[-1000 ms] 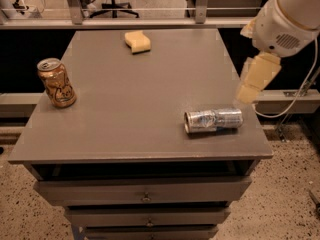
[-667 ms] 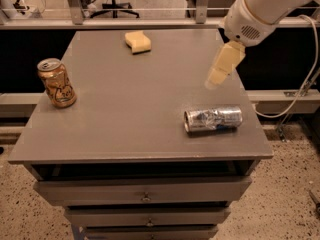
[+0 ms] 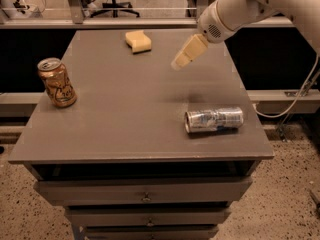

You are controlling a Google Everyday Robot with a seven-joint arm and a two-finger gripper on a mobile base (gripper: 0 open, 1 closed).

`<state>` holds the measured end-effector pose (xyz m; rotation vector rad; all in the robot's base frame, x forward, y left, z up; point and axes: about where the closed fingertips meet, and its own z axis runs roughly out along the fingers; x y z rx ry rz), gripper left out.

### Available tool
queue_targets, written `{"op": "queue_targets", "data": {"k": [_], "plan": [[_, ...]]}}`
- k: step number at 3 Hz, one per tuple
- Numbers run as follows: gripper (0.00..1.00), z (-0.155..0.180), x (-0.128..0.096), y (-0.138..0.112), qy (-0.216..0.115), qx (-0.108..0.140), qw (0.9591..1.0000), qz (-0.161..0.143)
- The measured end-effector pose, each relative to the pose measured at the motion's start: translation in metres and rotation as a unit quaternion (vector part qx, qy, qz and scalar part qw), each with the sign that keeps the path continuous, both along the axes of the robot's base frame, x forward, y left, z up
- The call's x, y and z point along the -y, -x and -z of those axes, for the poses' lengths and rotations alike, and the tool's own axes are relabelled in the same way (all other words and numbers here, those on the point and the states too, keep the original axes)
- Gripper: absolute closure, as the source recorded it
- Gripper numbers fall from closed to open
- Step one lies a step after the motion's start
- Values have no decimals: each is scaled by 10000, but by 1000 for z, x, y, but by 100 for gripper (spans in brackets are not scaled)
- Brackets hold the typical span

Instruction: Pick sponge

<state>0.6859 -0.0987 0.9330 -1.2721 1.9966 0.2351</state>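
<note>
At the left edge of the bench (image 3: 125, 134) a gold can (image 3: 56, 82) stands upright, well away from my work. Next along, near the far edge and a little left of the middle, lies the sponge (image 3: 138, 41), flat on the bench with nothing touching it. My tool (image 3: 177, 64) hangs in the air just right of the sponge and nearer to me, tilted down and to the left, clear of the surface. I cannot tell whether it is released or clenched. It carries nothing that I can see.

As I judge it, the step in hand is the approach. To do it well I should bring the tool over the middle of the sponge, square it across the narrower side, make sure it is spread wide enough, and go down until it nearly meets the bench before closing. Foam gives, so a low, centred grip should hold better than a pinch at a corner, which could tip the block away towards the far edge.

Further right, towards the near edge, a silver can (image 3: 214, 120) lies on its side, out of my path.

As for containers, I cannot see whether either can holds anything. The drawers (image 3: 145, 190) under the bench are shut, their contents hidden.
</note>
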Motion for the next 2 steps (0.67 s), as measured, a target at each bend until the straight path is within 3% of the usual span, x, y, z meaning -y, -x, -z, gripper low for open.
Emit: {"op": "queue_targets", "data": {"k": [2], "plan": [[0,3,-7,-3,-162,14,9999,42]]}}
